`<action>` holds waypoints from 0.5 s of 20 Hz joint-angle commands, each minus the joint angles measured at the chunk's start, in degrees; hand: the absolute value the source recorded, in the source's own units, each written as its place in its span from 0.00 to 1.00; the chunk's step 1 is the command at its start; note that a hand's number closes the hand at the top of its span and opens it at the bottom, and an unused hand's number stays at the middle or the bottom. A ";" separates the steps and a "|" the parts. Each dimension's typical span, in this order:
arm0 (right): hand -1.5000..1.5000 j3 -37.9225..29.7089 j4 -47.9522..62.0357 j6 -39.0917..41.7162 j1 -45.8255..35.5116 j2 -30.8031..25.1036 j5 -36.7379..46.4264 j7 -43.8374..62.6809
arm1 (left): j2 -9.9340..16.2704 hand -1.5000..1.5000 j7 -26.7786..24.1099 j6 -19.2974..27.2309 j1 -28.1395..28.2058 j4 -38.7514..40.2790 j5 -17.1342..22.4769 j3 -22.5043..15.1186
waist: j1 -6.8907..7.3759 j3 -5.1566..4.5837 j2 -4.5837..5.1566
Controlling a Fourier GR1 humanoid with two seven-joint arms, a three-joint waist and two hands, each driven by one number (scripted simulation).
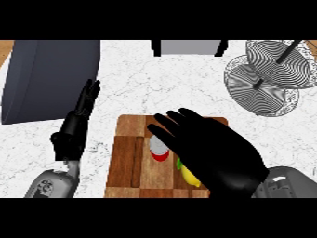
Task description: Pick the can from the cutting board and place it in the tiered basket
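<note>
The can (159, 151) is red with a silver top, standing upright on the wooden board (130, 158). The wire basket (270, 79) stands well apart, at the far right.

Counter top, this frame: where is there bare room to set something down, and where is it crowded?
Bare marble lies between the dark panel, the cutting board and the tiered basket. The board is crowded: the can and a yellow item sit under the right hand. The left hand rests beside it.
</note>
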 commanded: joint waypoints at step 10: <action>0.00 -1.83 5.14 2.59 6.07 8.46 10.96 -2.54 | -0.28 0.50 1.38 -2.38 2.38 -2.88 -1.59 2.76 | 0.06 -0.02 0.01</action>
